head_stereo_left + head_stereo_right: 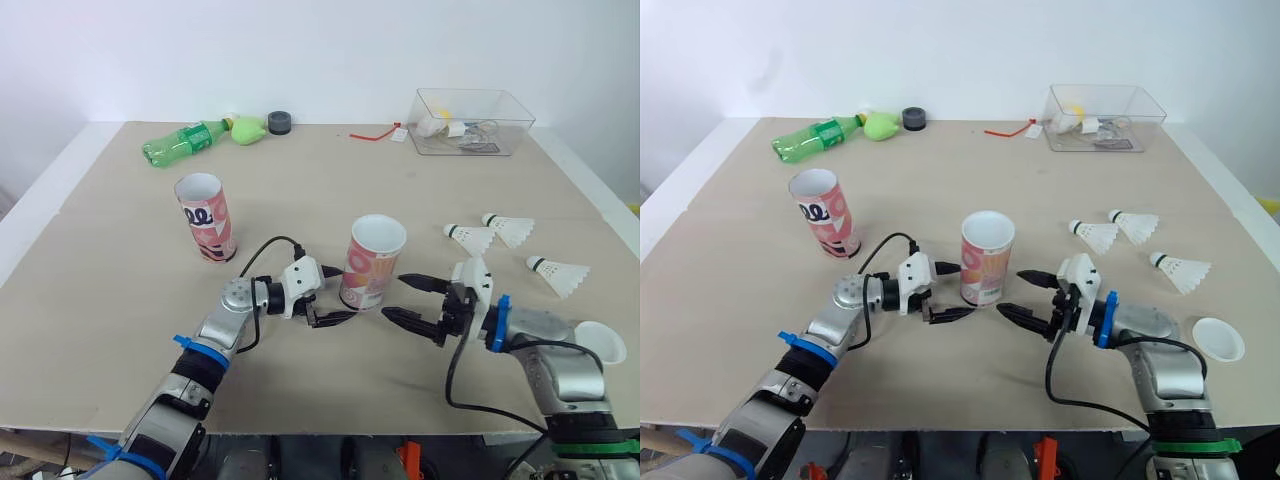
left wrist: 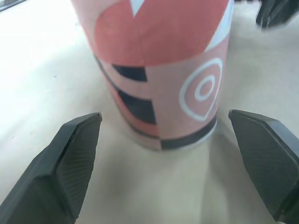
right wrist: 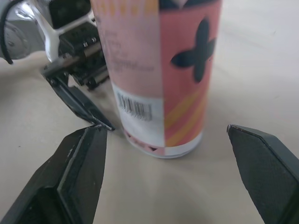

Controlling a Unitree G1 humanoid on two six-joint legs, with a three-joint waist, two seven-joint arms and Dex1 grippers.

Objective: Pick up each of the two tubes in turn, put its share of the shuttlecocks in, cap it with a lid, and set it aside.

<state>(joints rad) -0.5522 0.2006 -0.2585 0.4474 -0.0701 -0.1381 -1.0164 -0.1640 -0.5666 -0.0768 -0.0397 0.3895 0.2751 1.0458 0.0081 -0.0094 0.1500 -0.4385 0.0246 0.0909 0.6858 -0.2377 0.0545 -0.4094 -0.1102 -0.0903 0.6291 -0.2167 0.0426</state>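
A patterned pink tube (image 1: 375, 262) is standing upright and open-topped near the middle of a pale wooden surface (image 1: 100, 300), with the robot's two arms flanking it. The left jaws are gaping wide on the tube's left, low by its base and not touching it. The right jaws are gaping likewise on its right (each wrist view is looking straight at the tube between two parted black fingers (image 2: 70, 163)). Judging by this, the right arm is lining up to take hold of the tube so it can be filled. A second tube (image 1: 206, 217) is standing upright further back to the left. Three shuttlecocks (image 1: 510, 230) are lying loose on the right, apparently within the right arm's reach, and a white lid (image 1: 600, 342) is sitting just beside the right forearm. A green bottle (image 1: 185, 143) and a clear box (image 1: 470, 120) are lying along the far side.
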